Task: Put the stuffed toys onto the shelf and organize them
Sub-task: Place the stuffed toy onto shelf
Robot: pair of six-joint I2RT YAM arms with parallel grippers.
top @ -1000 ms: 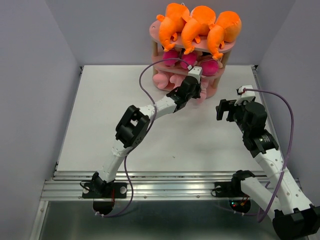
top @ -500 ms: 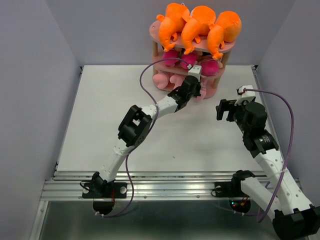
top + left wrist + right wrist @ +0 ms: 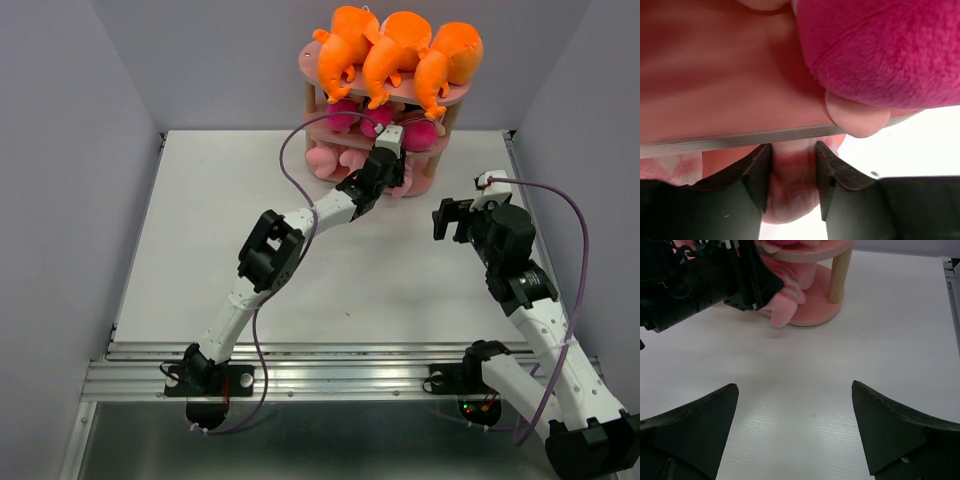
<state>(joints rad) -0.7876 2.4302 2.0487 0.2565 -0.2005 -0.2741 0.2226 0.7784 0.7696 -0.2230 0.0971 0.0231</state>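
Observation:
The pink three-tier shelf [image 3: 436, 98] stands at the back of the table. Three orange monsters [image 3: 395, 52] lie on its top tier, magenta dolls [image 3: 342, 113] on the middle tier, and pale pink pigs [image 3: 324, 160] on the bottom tier. My left gripper [image 3: 393, 172] reaches in at the bottom tier, opening around a pink striped pig [image 3: 792, 175], just under the middle tier's edge [image 3: 715, 100]. A magenta doll [image 3: 880, 50] hangs over that edge. My right gripper [image 3: 452, 219] is open and empty over the table, to the right of the shelf.
The right wrist view shows the shelf's base [image 3: 812, 315], a wooden post [image 3: 839, 275], the pig [image 3: 785, 302] and the black left gripper [image 3: 705, 285]. White table [image 3: 840, 365] lies under the right gripper. Grey walls surround the table.
My left gripper has pushed a little further toward the shelf with the pig, which now sits more under the middle tier. The right arm has not moved.

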